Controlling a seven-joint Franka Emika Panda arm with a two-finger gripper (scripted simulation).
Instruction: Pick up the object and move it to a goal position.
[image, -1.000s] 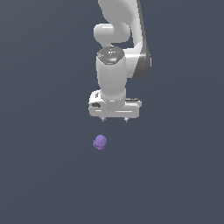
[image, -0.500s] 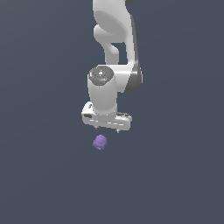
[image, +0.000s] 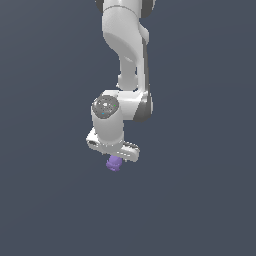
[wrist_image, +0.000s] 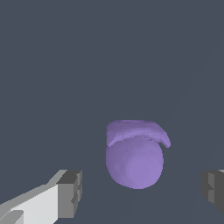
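Note:
The object is a small purple lumpy blob (image: 114, 163) lying on the dark grey floor. In the exterior view the white gripper (image: 114, 156) hangs right over it, and the hand hides the fingers and the top of the blob. In the wrist view the blob (wrist_image: 134, 158) is large and lies between the two grey fingertips (wrist_image: 70, 193), which stand wide apart on either side without touching it. The gripper (wrist_image: 142, 192) is open and holds nothing.
The flat dark grey floor (image: 200, 200) spreads all around with no other objects. The white arm (image: 125, 45) rises above the gripper toward the top of the exterior view.
The gripper has come down and toward the exterior view's left, from above and beside the blob to right over it. The blob has not moved.

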